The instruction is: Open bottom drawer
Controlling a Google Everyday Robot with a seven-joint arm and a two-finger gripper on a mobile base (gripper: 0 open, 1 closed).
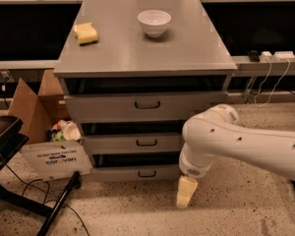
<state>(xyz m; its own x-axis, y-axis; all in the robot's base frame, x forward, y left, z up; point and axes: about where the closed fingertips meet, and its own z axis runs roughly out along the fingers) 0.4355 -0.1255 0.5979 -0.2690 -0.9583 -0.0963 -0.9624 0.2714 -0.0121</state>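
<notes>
Gripper [186, 192] seemingly just beside bottom drawer [119, 173]

- The floor [137, 215] was pale speckled stone, warmly and dimly lit.
- A grey cabinet [137, 58] stood in the middle, with a white bowl [154, 22] and a yellow sponge [86, 33] well apart on its top.
- Behind it ran a long grey ledge [19, 64] with dark space above it.
- An open cardboard box [32, 109] sat on the floor just left of the cabinet.
- Black stand legs [19, 200] crossed the lower left corner.
- White cables [270, 82] hung from the ledge at right.
- The gripper [186, 191] hung low over the floor by the cabinet's right foot.
</notes>
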